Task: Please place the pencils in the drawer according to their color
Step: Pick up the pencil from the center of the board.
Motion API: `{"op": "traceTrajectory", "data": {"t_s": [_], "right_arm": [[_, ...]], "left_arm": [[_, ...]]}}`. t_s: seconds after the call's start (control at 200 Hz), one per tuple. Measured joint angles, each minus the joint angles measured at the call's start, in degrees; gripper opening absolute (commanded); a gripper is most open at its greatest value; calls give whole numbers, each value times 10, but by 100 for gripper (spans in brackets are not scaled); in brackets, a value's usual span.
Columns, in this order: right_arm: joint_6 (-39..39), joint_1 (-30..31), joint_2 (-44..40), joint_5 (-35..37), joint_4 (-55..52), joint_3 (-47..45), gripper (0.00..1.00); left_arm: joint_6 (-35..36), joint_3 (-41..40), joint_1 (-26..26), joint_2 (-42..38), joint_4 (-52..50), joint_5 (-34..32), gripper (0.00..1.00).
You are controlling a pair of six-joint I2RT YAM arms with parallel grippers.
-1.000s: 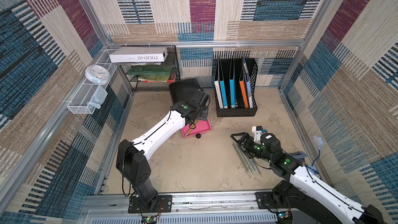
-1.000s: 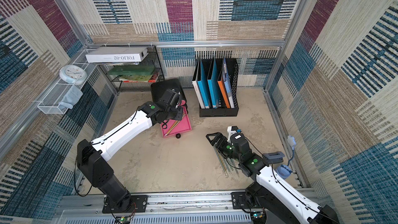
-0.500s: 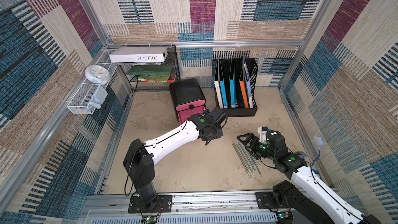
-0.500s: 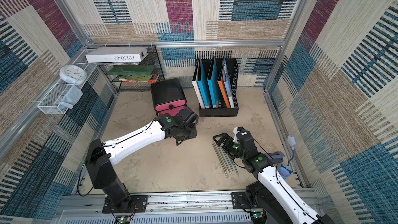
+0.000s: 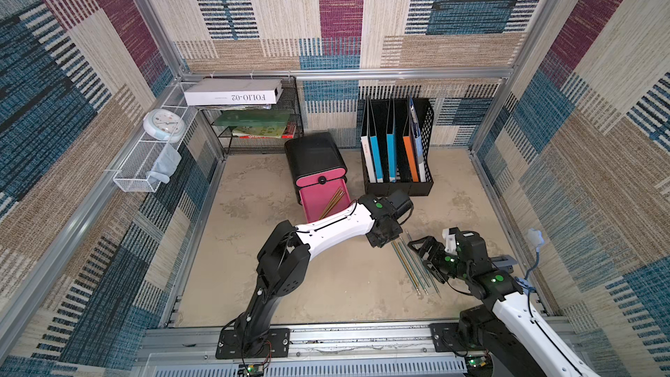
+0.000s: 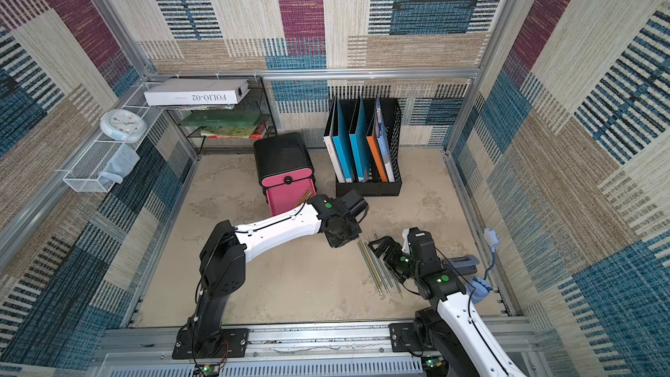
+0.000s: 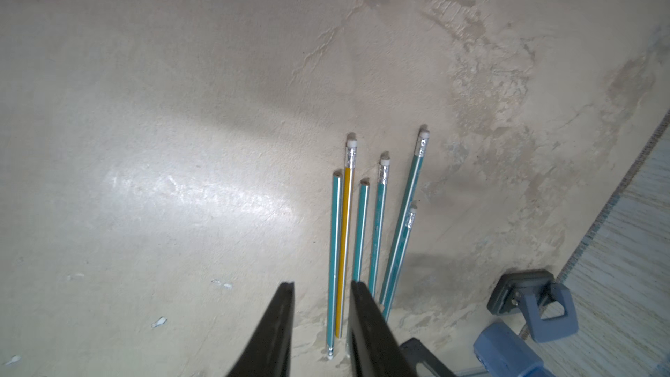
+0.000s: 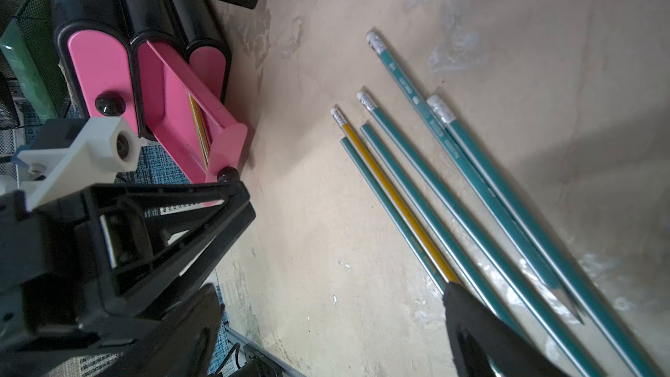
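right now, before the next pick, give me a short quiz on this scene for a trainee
1. How many teal-green pencils lie on the beige tabletop beside the single yellow pencil?
2. True or false: the pulled-out pink drawer of the black rounded chest holds yellow-gold pencils.
3. Which of the chest's three stacked drawers is pulled out? A) top B) middle C) bottom

Key: 1. five; 2. true; 3. B
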Motion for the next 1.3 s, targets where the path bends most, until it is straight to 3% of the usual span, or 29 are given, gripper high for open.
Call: {"op": "traceTrajectory", "data": {"t_s": [0.351, 1.302], "right_arm": [[0, -13, -20, -2, -31, -7, 99], [-2, -19, -20, -19, -41, 6, 99]], "left_arm": [[2, 131, 2, 113, -50, -14, 30], [31, 213, 13, 201, -71, -28, 30]]}}
